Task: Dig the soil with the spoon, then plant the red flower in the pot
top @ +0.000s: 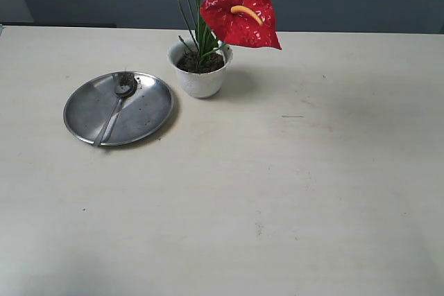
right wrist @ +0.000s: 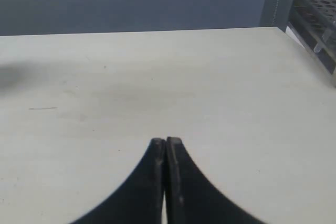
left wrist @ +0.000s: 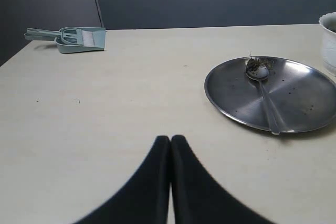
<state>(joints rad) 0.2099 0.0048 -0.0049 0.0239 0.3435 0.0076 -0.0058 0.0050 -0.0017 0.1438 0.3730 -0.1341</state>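
Two grippers are under my control, and both sit with their black fingers pressed together on nothing: the left gripper (left wrist: 170, 139) hangs over bare table (left wrist: 121, 103), and the right gripper (right wrist: 166, 141) does the same on its own side, with only pale tabletop ahead of it. Ahead of my left gripper and off to its right side lies the round steel plate (left wrist: 299, 98), well apart from the fingertips. The spoon (left wrist: 265, 95) rests on that plate with its handle running back toward the near rim and its bowl on the far part, carrying a small clump of soil (left wrist: 257, 65); a few dark crumbs dot the plate around it. Just past the plate's far right edge I catch the white wall of the pot (left wrist: 329, 43), cut off by the frame. In the exterior view the pot (top: 201, 77) stands upright just beside the plate (top: 149, 112), near but seemingly not touching, with dark soil (top: 189, 64) inside and the red flower (top: 243, 13) standing in it, green stems rising from the earth and the bloom leaning out over the rim. Far ahead of my left gripper, off to its left, a pale green dustpan set (left wrist: 79, 39) lies near the table's far edge. Beyond my right gripper, at the table's far right corner, sits a dark rack (right wrist: 317, 11).
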